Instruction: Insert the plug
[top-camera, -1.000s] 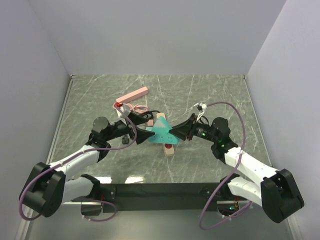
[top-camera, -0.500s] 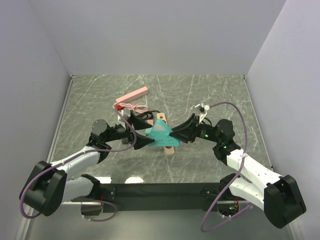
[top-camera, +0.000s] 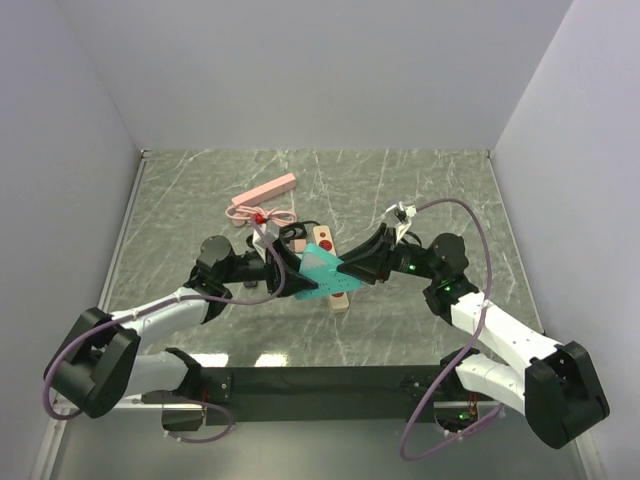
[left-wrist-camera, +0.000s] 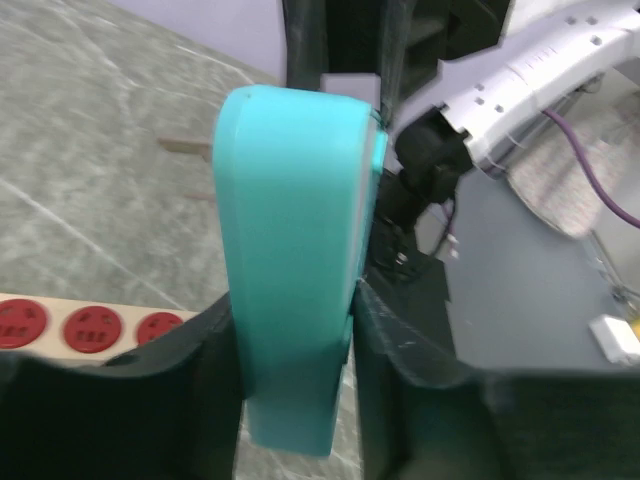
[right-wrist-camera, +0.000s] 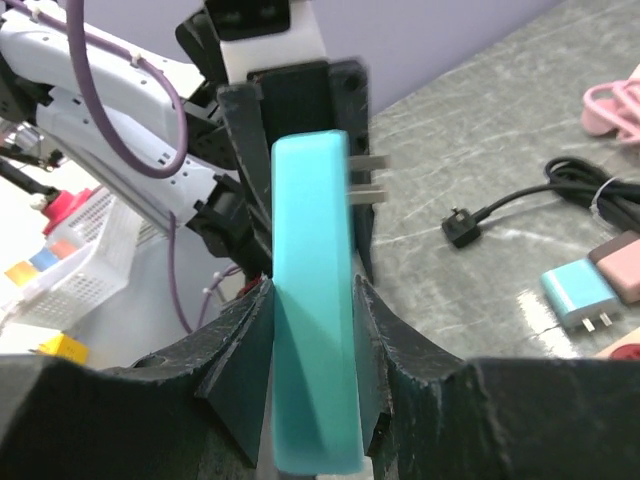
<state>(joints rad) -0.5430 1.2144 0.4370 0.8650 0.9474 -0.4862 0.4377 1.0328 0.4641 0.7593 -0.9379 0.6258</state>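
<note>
Frame centre, I see my left tool (top-camera: 291, 272) and right tool (top-camera: 357, 268) both clamped on the teal plug (top-camera: 323, 273), power strip (top-camera: 322, 240) just beneath it

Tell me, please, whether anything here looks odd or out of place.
Slightly odd: the left pincer and the right pincer both clamp one teal plug, and its prongs point sideways, not down at the red-socket power strip.

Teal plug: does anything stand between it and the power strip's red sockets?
Nothing visible does. The teal plug, clamped by the left gripper and right gripper, is held over the power strip; its red sockets show uncovered.
</note>
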